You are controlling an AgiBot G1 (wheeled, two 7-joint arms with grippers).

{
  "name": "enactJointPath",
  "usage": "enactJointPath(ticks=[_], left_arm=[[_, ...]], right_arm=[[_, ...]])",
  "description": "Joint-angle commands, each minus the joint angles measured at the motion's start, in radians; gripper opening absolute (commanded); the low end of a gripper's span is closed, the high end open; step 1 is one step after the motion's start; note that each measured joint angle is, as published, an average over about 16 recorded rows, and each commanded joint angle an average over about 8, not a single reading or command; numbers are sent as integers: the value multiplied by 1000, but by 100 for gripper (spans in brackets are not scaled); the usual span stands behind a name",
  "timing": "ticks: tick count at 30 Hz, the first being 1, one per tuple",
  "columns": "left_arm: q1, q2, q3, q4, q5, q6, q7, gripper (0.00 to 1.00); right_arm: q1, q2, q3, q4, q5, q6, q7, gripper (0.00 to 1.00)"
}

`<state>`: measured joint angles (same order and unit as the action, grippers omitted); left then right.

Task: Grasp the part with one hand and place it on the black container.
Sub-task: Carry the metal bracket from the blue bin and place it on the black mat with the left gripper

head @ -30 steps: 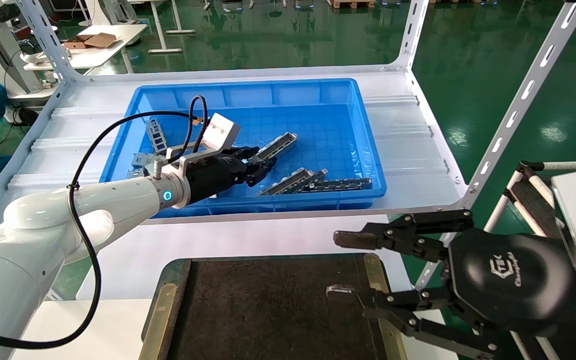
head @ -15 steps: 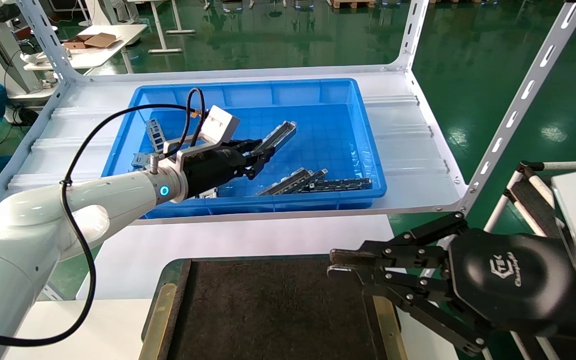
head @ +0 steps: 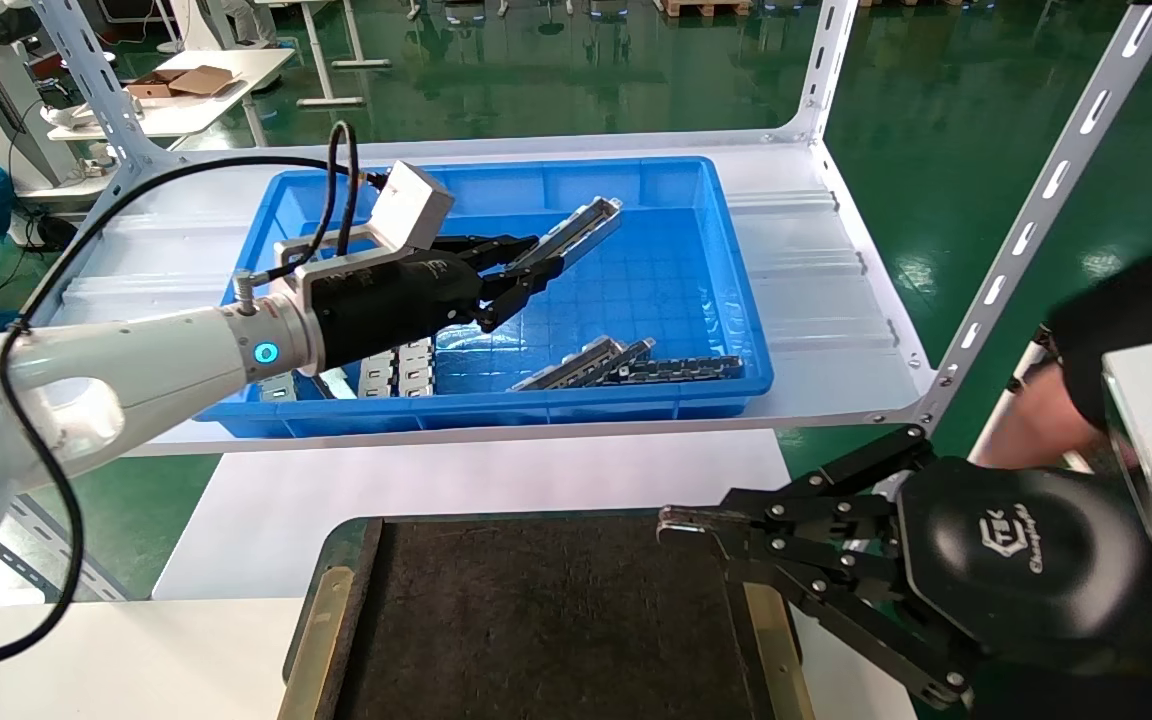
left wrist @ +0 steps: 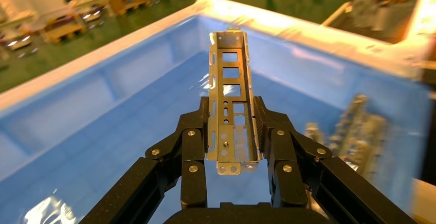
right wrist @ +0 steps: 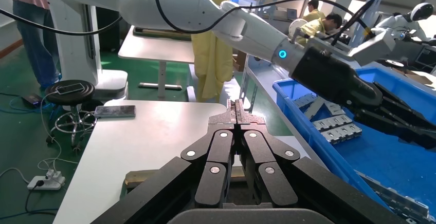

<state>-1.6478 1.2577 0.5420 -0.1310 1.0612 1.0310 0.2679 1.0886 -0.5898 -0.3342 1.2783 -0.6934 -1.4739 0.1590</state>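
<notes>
The shelf carries one blue bin; its near-left corner is hidden behind the left arm. Below it, on the white surface, lies one black container, cut off by the lower edge of the head view, with its right brass strip partly covered by the right pincer. That pincer hovers over the container's far right corner with its fingers pressed together and nothing between them; the right wrist view shows the tips meeting.

The left pincer is above the bin's floor, clamped on the part, its fingers pressing both long sides near one end. The part is held in the air over the bin, tilted, its free end pointing toward the bin's far wall. The left wrist view shows its channel face with a row of rectangular cutouts; the gripped end is partly hidden by the fingers.

Left in the bin: two silver bars lying side by side, one darker bar just beside them, and several short flat slotted blocks near the front wall, whose count is unclear because the arm covers some of them.
</notes>
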Motion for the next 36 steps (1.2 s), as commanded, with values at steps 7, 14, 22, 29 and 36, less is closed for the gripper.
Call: enactJointPath(ticks=[7,14,22,29,36], left_arm=[[-7,-60,2,-17,-7,207,10,0],[37,-115,5,-66,-16,370,-13,0],[152,-169,6,-188,-38,486,-67,0],[325,-204,9,-351,-66,498,-153,0],[517,-235,12,-502,-72,373,-244,0]], right_arm=[[0,0,0,0,0,0,0,0],[0,0,0,0,0,0,0,0],[0,0,-1,0,0,0,0,0],[0,0,-1,0,0,0,0,0],[0,0,-1,0,1,0,0,0]])
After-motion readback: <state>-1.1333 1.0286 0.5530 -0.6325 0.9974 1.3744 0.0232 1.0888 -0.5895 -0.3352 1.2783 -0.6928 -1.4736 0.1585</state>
